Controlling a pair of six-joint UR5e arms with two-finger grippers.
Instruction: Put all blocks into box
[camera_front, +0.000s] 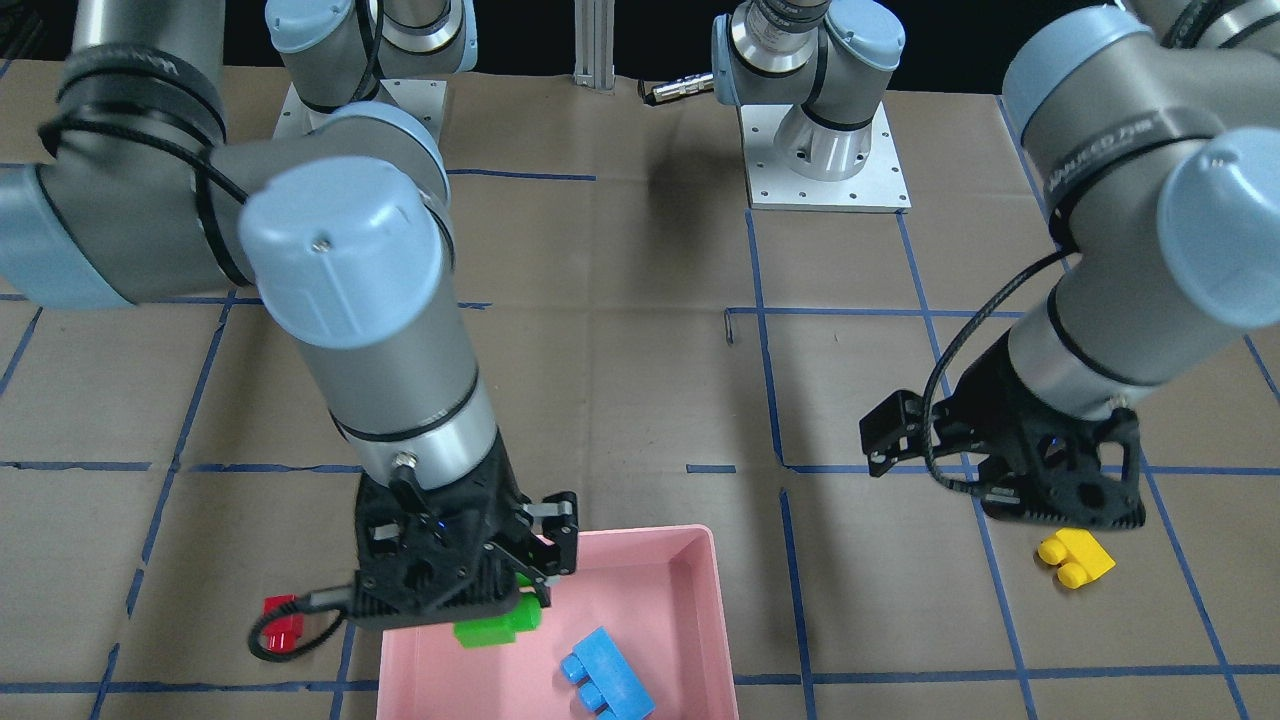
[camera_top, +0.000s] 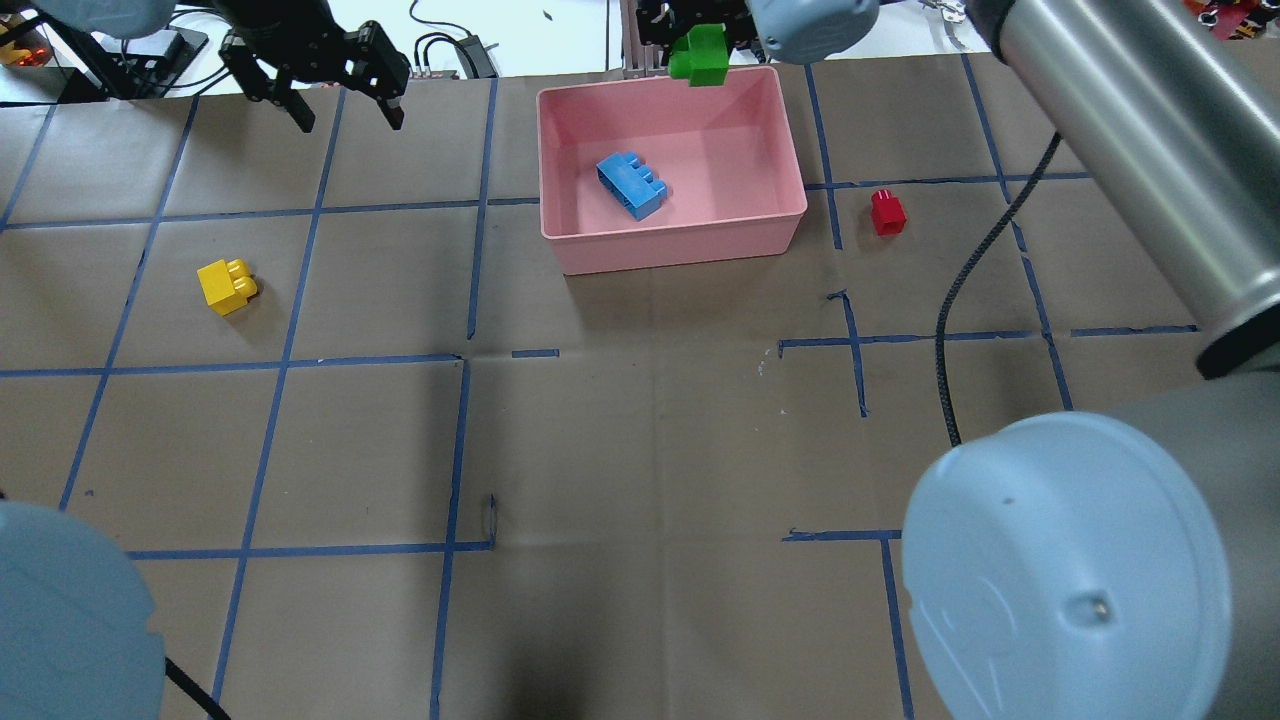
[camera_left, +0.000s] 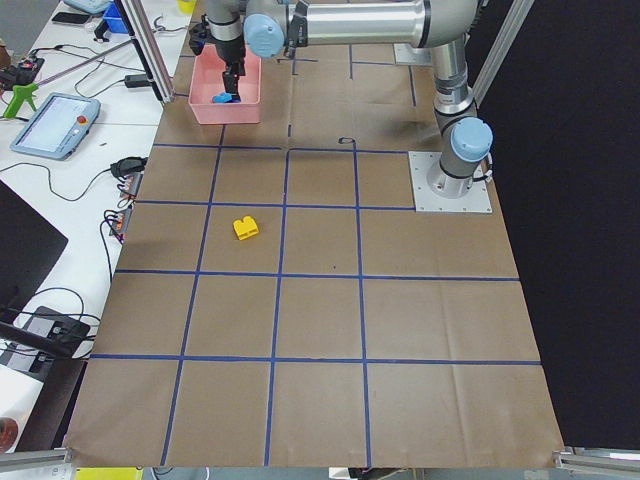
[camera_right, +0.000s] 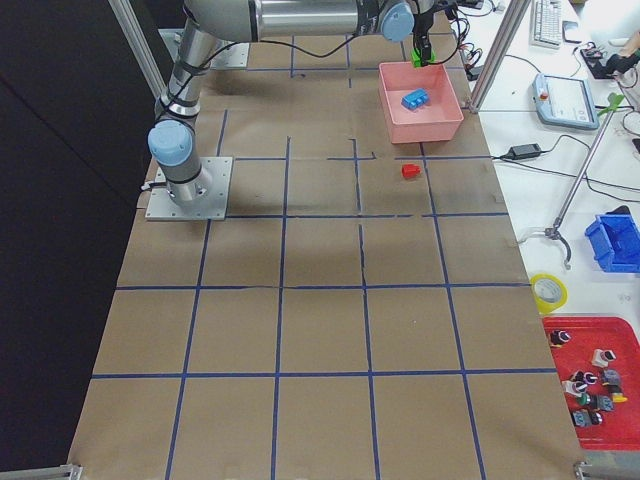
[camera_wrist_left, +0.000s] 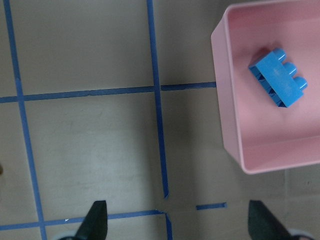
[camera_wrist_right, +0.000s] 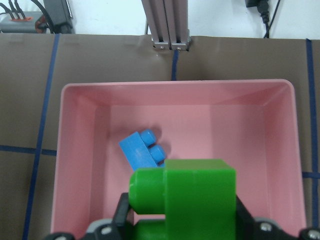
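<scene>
- Our right gripper (camera_front: 515, 605) grips the green block (camera_front: 497, 630) above the box (camera_top: 680, 245), at its 12 o'clock rim.
- Our left gripper (camera_top: 350, 118) hangs spread — empty.
- We see the blue block (camera_top: 630, 185) inside; red block (camera_top: 887, 212) at 3 o'clock, yellow block (camera_top: 227, 286) at 9.

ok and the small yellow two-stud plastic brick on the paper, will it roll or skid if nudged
The yellow two-stud plastic brick looks moulded and stiff, unlikely to flex. Its flat faces make rolling unlikely. It is tiny beside the left gripper, so probably light and apt to skid.
</scene>
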